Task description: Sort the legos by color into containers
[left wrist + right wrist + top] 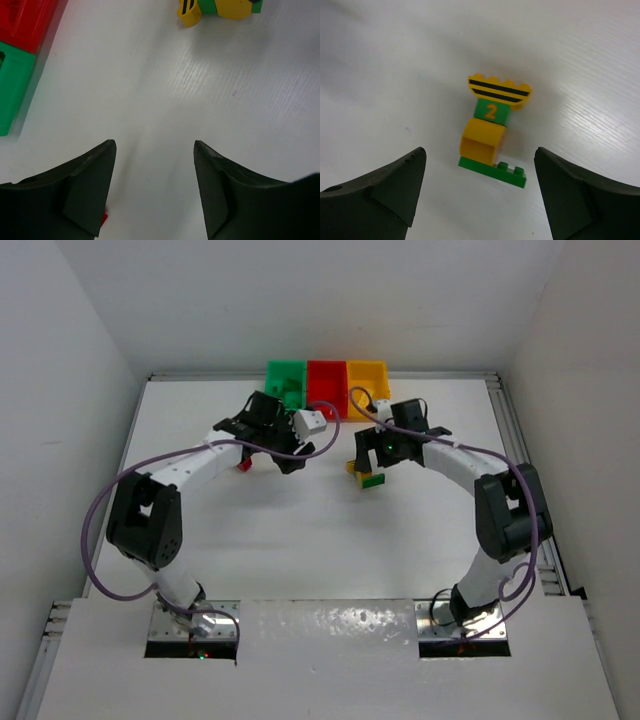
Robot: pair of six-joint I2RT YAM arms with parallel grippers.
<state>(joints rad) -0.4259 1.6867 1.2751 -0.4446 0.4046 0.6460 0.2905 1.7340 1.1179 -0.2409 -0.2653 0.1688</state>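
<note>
Leaning low over the surface (150,75) with the left pincer (155,147) half-parted, empty; poised over clustered legos (491,111) with the right pincer (480,148) wide, gripping nothing.

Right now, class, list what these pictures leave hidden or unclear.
- Red lego: left wrist view, only a sliver shows behind a finger of the left claw.
- Green bin and red bin contents: top view, left arm covers part, too small.
- Yellow and green legos: left wrist view, cut off by top edge.
</note>
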